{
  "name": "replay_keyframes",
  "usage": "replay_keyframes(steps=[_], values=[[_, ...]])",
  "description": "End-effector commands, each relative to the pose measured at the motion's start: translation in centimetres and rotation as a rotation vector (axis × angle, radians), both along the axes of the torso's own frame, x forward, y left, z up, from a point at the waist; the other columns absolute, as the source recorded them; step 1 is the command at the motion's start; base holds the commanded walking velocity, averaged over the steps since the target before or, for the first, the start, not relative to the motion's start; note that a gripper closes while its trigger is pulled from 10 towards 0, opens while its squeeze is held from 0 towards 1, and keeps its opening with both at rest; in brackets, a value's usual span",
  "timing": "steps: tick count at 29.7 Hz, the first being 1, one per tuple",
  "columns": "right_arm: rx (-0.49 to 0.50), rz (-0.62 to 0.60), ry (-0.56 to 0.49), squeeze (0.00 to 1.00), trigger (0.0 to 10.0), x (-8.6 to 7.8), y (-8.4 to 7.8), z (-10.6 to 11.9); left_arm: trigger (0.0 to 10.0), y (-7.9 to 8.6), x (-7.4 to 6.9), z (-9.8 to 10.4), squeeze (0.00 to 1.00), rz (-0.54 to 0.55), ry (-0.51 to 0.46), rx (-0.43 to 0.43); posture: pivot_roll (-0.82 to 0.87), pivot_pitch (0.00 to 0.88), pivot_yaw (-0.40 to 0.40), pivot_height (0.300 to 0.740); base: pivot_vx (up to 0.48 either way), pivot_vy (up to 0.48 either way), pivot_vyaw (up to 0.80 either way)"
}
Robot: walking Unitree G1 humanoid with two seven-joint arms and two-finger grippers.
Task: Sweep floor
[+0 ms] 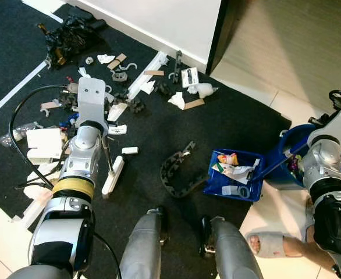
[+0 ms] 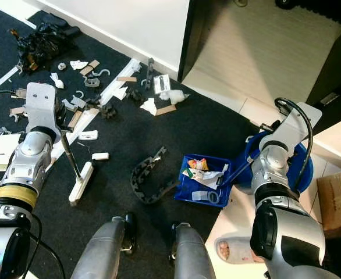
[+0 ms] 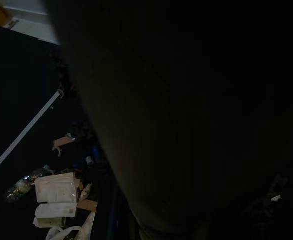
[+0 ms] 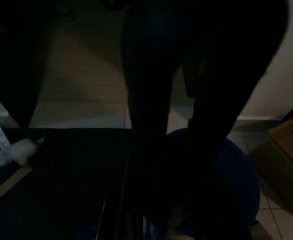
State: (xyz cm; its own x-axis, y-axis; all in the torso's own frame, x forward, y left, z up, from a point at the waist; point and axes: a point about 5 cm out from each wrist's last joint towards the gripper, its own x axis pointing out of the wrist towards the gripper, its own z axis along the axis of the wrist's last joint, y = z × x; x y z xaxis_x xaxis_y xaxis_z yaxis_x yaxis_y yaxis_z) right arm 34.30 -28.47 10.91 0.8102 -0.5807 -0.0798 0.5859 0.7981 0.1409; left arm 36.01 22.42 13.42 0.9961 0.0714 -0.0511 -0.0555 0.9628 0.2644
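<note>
1. Black carpet (image 1: pixel 228 116) covers most of the floor, with pale tile (image 1: pixel 287 104) along its far and right edges.
2. Left end effector (image 1: pixel 92 96) is out over the litter on the robot's left; a thin dark handle runs from under that forearm down to a white broom head (image 1: pixel 113 175) lying on the carpet. Can't tell whether its fingers are clenched on the handle, they're hidden under the silver wrist.
3. Blue dustpan (image 1: pixel 235 175) sits on the carpet's right edge, just ahead of the robot's feet, holding crumpled paper and a colourful wrapper.
4. Dustpan's blue handle angles up toward the right arm; right end effector (image 1: pixel 340 103) is above a blue bin (image 2: pixel 303 165) standing on the tile. Finger state not visible, can't tell.
5. Black cable chain (image 1: pixel 176 171) curls on the carpet between broom head and dustpan.
6. Litter scattered ahead and left: paper scraps, cardboard bits, white plastic strip (image 1: pixel 147 75), black bag (image 1: pixel 71 35) near the wall, white boxes (image 1: pixel 43 142) beside the left arm.
7. A person's foot in a slipper (image 1: pixel 272 244) rests on the tile at the robot's right.
8. Both wrist views very dark; left one faintly shows the white boxes and a plastic bottle (image 3: pixel 24 184).
</note>
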Motion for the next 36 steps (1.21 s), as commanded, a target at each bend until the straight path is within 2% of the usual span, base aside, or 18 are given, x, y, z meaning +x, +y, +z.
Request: replay_keyframes(steps=[1, 4, 6, 12, 15, 16, 17, 18, 20, 21, 23, 24, 25, 26, 30, 31, 34, 36], values=[[0.043, -0.022, 0.039, 0.0, 10.0, -0.8, 0.1, -1.6, 10.0, 0.4, -0.1, 0.0, 0.0, 0.006, -0.012, 0.017, 0.13, 0.349, 0.019, 0.74, 0.0, 0.0, 0.0], [0.057, -0.027, 0.044, 0.0, 10.0, -1.0, 0.5, -2.1, 10.0, -0.2, 0.0, -0.7, 0.0, 0.009, 0.005, 0.002, 0.13, 0.352, 0.02, 0.74, 0.0, 0.0, 0.0], [0.071, -0.03, 0.043, 0.0, 10.0, -1.3, 1.3, -2.8, 10.0, -2.2, 0.2, -2.1, 0.0, 0.023, 0.015, -0.039, 0.1, 0.354, 0.019, 0.74, 0.0, 0.0, 0.0], [0.08, 0.002, 0.034, 0.0, 10.0, -1.3, 2.1, -3.3, 10.0, -4.8, 0.6, -2.3, 0.0, 0.017, 0.0, -0.115, 0.09, 0.352, 0.019, 0.74, 0.0, 0.0, 0.0], [0.092, 0.044, 0.025, 0.0, 10.0, -1.4, 2.9, -3.6, 10.0, -7.5, 1.1, -2.0, 0.0, -0.003, -0.009, -0.182, 0.07, 0.356, 0.023, 0.74, 0.0, 0.0, 0.0], [0.092, 0.044, 0.025, 0.0, 10.0, -1.4, 2.9, -3.6, 10.0, -7.5, 1.1, -2.0, 0.0, -0.003, -0.009, -0.182, 0.07, 0.356, 0.023, 0.74, 0.0, 0.0, 0.0], [0.095, 0.062, 0.027, 0.0, 10.0, -1.4, 3.3, -3.9, 10.0, -9.7, 1.4, -1.4, 0.0, -0.029, -0.02, -0.236, 0.07, 0.351, 0.026, 0.74, 0.0, 0.0, 0.0], [0.095, 0.062, 0.027, 0.0, 10.0, -1.4, 3.3, -3.9, 10.0, -9.7, 1.4, -1.4, 0.0, -0.029, -0.02, -0.236, 0.07, 0.351, 0.026, 0.74, 0.0, 0.0, 0.0], [0.096, 0.077, 0.032, 0.0, 10.0, -1.6, 3.9, -4.3, 10.0, -14.3, 1.8, 0.2, 0.0, -0.09, -0.058, -0.35, 0.06, 0.351, 0.032, 0.74, 0.0, 0.0, 0.0], [0.096, 0.077, 0.032, 0.0, 10.0, -1.6, 3.9, -4.3, 10.0, -14.3, 1.8, 0.2, 0.0, -0.09, -0.058, -0.35, 0.06, 0.351, 0.032, 0.74, 0.0, 0.0, 0.0], [0.098, 0.078, 0.03, 0.0, 10.0, -1.8, 4.2, -4.6, 10.0, -18.1, 1.6, 1.7, 0.0, -0.145, -0.07, -0.45, 0.06, 0.344, 0.038, 0.74, 0.0, 0.0, 0.0], [0.098, 0.078, 0.03, 0.0, 10.0, -1.8, 4.2, -4.6, 10.0, -18.1, 1.6, 1.7, 0.0, -0.145, -0.07, -0.45, 0.06, 0.344, 0.038, 0.74, 0.0, 0.0, 0.0], [0.099, 0.079, 0.03, 0.0, 10.0, -1.8, 4.4, -4.6, 10.0, -20.1, 1.4, 2.5, 0.0, -0.177, -0.069, -0.504, 0.06, 0.342, 0.04, 0.74, 0.0, 0.0, 0.0], [0.099, 0.079, 0.03, 0.0, 10.0, -1.8, 4.4, -4.6, 10.0, -20.1, 1.4, 2.5, 0.0, -0.177, -0.069, -0.504, 0.06, 0.342, 0.04, 0.74, 0.0, 0.0, 0.0], [0.105, 0.083, 0.033, 0.0, 10.0, -1.9, 4.5, -4.8, 10.0, -26.2, 0.0, 5.5, 0.0, -0.33, -0.058, -0.668, 0.07, 0.333, 0.045, 0.74, 0.0, 0.0, 0.0], [0.105, 0.083, 0.033, 0.0, 10.0, -1.9, 4.5, -4.8, 10.0, -26.2, 0.0, 5.5, 0.0, -0.33, -0.058, -0.668, 0.07, 0.333, 0.045, 0.74, 0.0, 0.0, 0.0], [0.106, 0.087, 0.034, 0.0, 10.0, -1.8, 4.5, -4.8, 10.0, -29.1, -1.1, 8.1, 0.0, -0.427, -0.074, -0.751, 0.07, 0.332, 0.045, 0.74, 0.0, 0.0, 0.0], [0.107, 0.087, 0.033, 0.0, 10.0, -1.8, 4.4, -4.7, 10.0, -29.6, -1.2, 8.9, 0.0, -0.438, -0.082, -0.78, 0.08, 0.328, 0.045, 0.74, 0.0, 0.0, 0.0]])
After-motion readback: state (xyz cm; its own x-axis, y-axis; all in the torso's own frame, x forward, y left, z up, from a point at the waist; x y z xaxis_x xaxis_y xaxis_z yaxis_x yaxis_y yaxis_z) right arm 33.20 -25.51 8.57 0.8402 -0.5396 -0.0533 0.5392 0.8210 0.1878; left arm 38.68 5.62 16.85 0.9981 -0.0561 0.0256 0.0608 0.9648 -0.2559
